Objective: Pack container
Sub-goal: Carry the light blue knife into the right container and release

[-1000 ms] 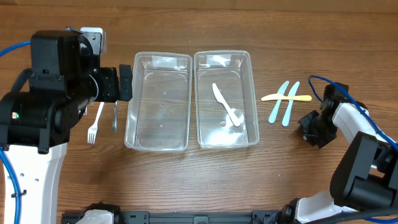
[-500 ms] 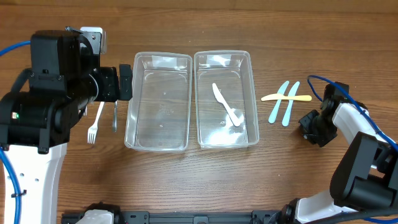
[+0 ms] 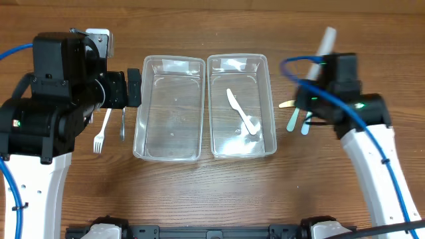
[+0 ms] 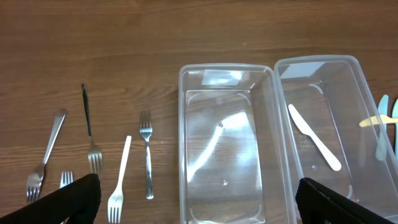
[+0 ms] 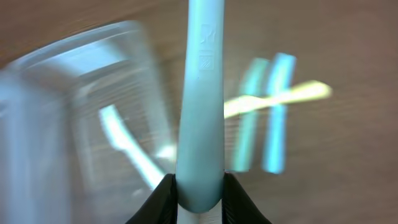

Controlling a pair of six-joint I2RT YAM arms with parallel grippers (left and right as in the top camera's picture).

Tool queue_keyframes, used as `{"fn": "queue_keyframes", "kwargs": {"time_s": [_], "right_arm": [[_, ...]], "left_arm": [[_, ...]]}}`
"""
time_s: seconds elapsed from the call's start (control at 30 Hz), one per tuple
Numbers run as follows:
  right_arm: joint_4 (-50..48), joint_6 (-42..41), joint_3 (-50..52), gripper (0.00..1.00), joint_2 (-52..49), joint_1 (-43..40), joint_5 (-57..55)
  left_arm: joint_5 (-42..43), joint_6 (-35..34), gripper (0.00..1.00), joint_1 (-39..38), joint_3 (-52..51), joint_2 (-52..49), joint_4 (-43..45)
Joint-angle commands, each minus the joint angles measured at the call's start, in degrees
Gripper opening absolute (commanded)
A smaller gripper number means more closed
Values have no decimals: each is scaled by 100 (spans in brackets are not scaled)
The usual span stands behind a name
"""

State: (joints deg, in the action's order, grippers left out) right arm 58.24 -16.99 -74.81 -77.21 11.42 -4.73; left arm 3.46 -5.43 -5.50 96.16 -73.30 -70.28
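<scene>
Two clear plastic containers stand side by side. The left container (image 3: 141, 106) is empty. The right container (image 3: 271, 99) holds a white plastic knife (image 3: 242, 113). My right gripper (image 3: 327, 74) is shut on a white plastic utensil (image 3: 324, 45), held upright above the table just right of the right container; its handle fills the right wrist view (image 5: 200, 93) between the jaws (image 5: 199, 190). My left gripper (image 3: 133, 87) is open and empty, beside the left container's left wall. In the left wrist view, both containers (image 4: 227, 67) (image 4: 317, 61) and the knife (image 4: 314, 137) show.
Two light blue utensils and a yellow one (image 3: 297, 106) lie crossed right of the containers, partly under my right arm. A white plastic fork (image 3: 101, 131) and a metal fork (image 3: 122, 124) lie left of the containers; more metal forks (image 4: 90, 134) show in the left wrist view.
My right arm has swung from low at the table's right edge up and left toward the right container, now with a white utensil in its jaws. The left arm has not moved.
</scene>
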Motion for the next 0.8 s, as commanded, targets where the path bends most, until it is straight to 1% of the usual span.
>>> {"fn": "queue_keyframes", "kwargs": {"time_s": [0.0,0.13,0.3,0.37,0.4,0.47,0.53,0.63,0.77], "right_arm": [[46,181,-55,6,-306,826,-33],[146,184,-52,6,-1353,1351,4],[17,208,-55,6,-2474,1394,286],[0,214,-52,11,-2643,1394,291],[-4,229,-52,24,-2643,1394,291],[20,247,-57,61,-2636,1394,291],[57,245,-57,62,-2632,1394,291],[85,90,-157,60,-2594,1394,177],[402,-481,-1167,59,-2059,1388,-234]], "left_arm": [[63,68,100,44,37,-20,22],[63,70,100,44,37,-20,22],[63,70,100,44,37,-20,20],[63,70,100,44,37,-20,17],[63,70,100,44,37,-20,17],[63,70,100,44,37,-20,20],[63,70,100,44,37,-20,20],[63,70,100,44,37,-20,20],[61,70,100,44,37,-20,20]]}}
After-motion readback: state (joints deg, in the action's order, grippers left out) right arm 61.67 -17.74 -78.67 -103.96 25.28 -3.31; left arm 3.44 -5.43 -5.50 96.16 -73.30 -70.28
